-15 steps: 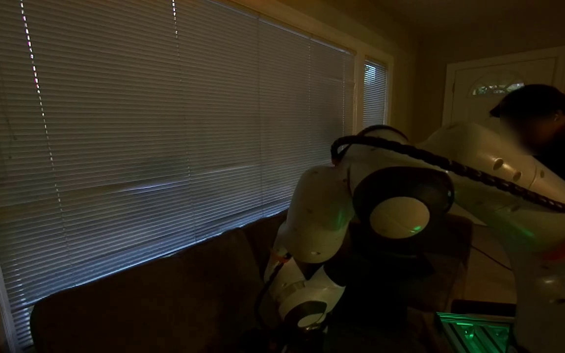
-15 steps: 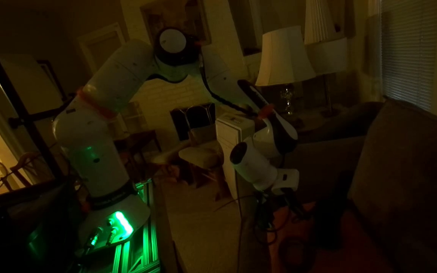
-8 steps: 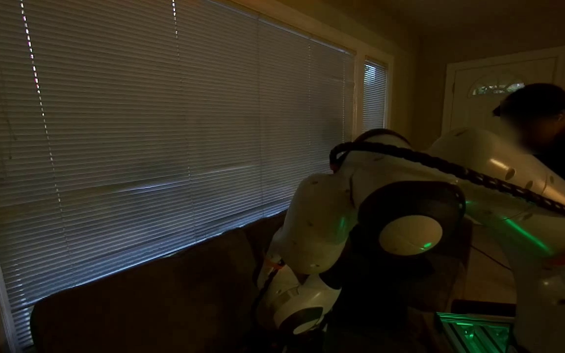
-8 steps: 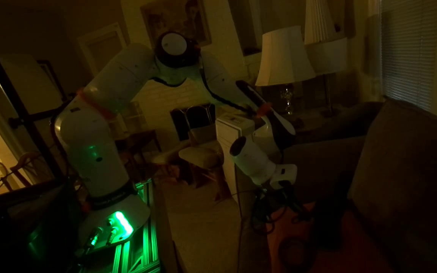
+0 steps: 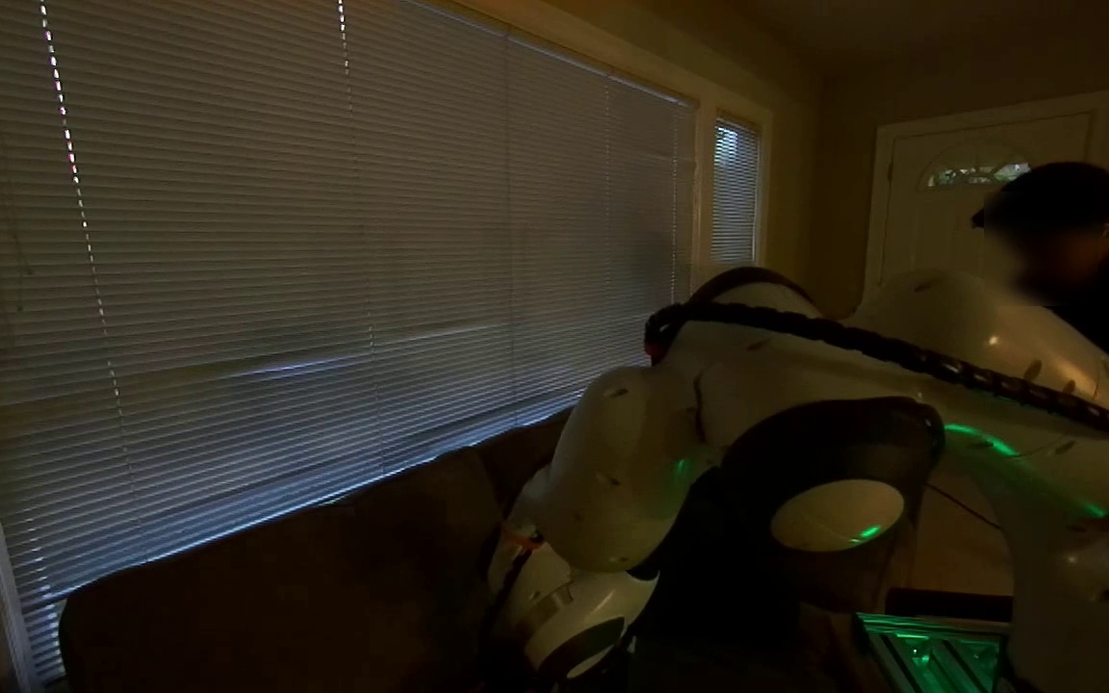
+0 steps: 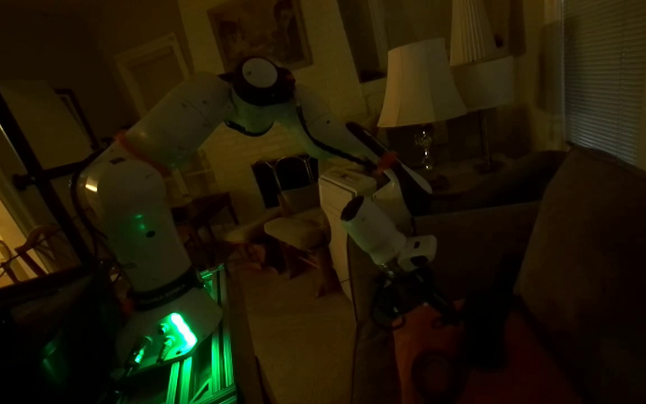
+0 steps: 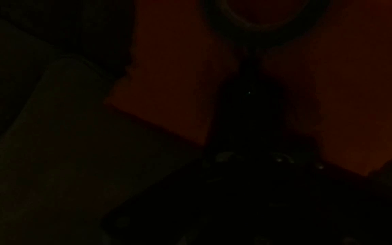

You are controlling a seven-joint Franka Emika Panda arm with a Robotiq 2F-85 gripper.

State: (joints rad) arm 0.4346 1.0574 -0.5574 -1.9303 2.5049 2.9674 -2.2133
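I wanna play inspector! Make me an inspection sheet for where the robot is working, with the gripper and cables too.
Surface: orange cloth on the sofa.
Job's things: dark ring on the cloth, near the gripper; too dim to tell if they touch.
Clutter: dark shape against the cloth, too dim to name.
Gripper: shut; nothing seen in it.
Cables: black cable along the arm; dark loops hang below the wrist.
Surroundings: dim room, lamp, lowered blinds, person in a dark cap.
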